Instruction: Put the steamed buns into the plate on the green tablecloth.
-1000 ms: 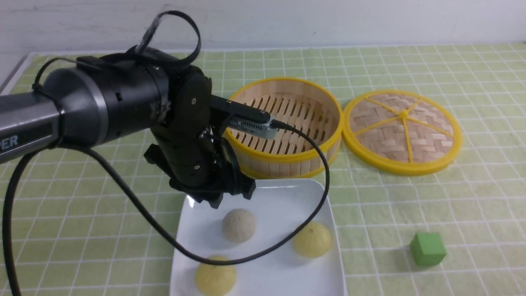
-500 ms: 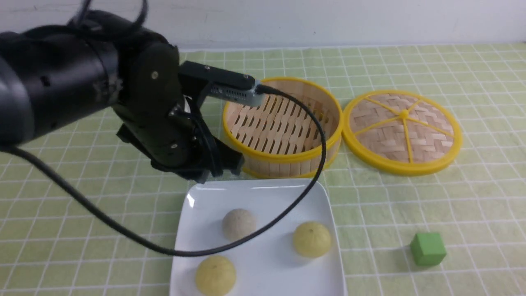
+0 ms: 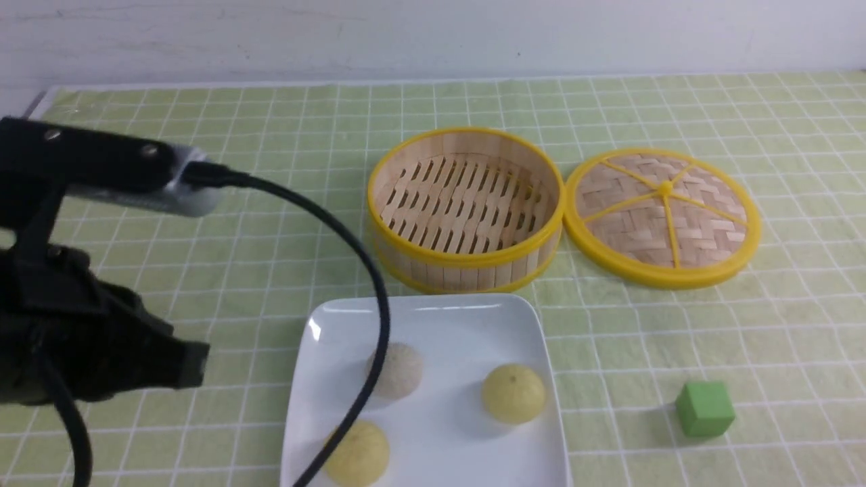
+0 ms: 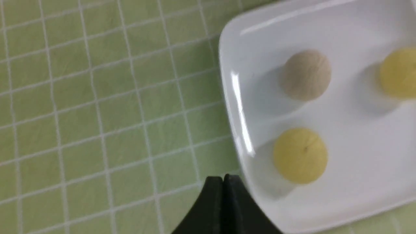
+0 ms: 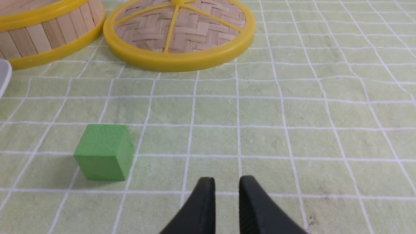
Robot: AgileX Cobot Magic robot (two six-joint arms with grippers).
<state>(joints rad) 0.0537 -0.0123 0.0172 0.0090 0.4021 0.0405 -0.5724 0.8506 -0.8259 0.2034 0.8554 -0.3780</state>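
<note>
Three steamed buns lie in the white square plate (image 3: 419,306) on the green tablecloth (image 3: 270,135): a greyish one (image 3: 400,369), a yellow one (image 3: 513,393) and a second yellow one (image 3: 362,454) at the near edge. The left wrist view shows the plate (image 4: 351,136) with the greyish bun (image 4: 306,74) and the yellow buns (image 4: 300,155) (image 4: 398,73). My left gripper (image 3: 193,365) is shut and empty, left of the plate, above the cloth (image 4: 223,178). My right gripper (image 5: 226,182) has its jaws nearly together and holds nothing, low over the cloth.
A yellow-rimmed bamboo steamer basket (image 3: 467,260) stands behind the plate, its woven lid (image 3: 663,216) lying to its right. A green cube (image 3: 703,409) sits right of the plate, and left of my right gripper (image 5: 104,152). My left arm's cable (image 3: 379,325) hangs across the plate.
My left arm has drawn back from over the plate's far edge to the left and nearer to me. The three buns have not moved.
</note>
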